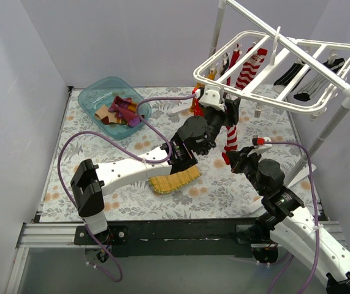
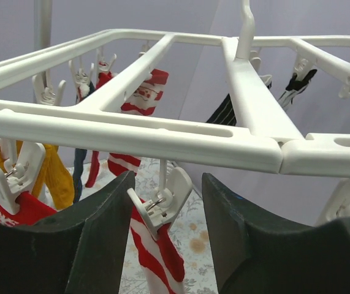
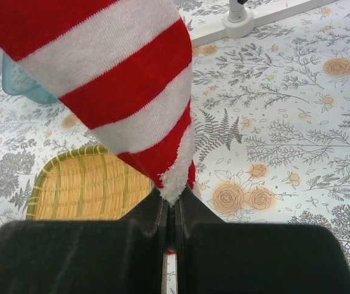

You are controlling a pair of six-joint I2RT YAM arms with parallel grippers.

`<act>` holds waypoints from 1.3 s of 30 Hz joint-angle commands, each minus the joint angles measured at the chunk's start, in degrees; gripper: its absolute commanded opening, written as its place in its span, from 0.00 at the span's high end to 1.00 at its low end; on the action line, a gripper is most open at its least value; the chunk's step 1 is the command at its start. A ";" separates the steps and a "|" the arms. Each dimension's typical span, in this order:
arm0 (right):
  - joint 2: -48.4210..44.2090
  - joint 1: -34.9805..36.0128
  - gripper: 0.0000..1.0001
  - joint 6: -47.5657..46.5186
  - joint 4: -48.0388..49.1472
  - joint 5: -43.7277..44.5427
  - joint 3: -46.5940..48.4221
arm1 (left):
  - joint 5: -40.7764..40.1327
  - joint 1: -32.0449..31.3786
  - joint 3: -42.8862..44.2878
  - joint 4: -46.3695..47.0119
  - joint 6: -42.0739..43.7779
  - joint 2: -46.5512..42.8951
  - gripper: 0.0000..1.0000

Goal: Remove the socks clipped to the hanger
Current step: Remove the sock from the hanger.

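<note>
The red-and-white striped fabric sock (image 3: 119, 92) is soft, light and stretchy; the right hand (image 3: 170, 220) pinches its lower end. The left hand (image 2: 166, 184), half wide, stands around its white plastic clip (image 2: 165, 205).

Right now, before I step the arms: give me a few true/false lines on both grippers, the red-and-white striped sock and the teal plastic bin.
1. The right gripper is shut on the lower end of the red-and-white striped fabric sock. True.
2. The left gripper is shut on the white plastic clip. False: its jaws stand open, with the clip between them.
3. The clear teal plastic bin is empty. False: several socks lie in it.
4. The striped sock hangs clipped to the white plastic grid hanger. True.
</note>
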 commanded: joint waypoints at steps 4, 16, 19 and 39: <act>0.17 -0.09 0.99 -0.03 2.65 0.02 0.16 | -4.04 -0.34 1.36 5.18 4.77 -1.46 0.53; 0.34 0.00 0.99 -0.03 2.47 0.02 0.07 | -2.99 -0.34 0.66 7.29 6.44 -2.08 0.99; 0.17 -0.09 0.99 -0.12 2.38 0.02 0.16 | -2.29 -0.34 0.48 7.38 6.71 -2.25 1.00; -0.80 -0.09 0.99 -0.56 1.24 0.38 0.16 | 10.19 -1.74 -11.46 0.52 -3.75 -10.94 0.26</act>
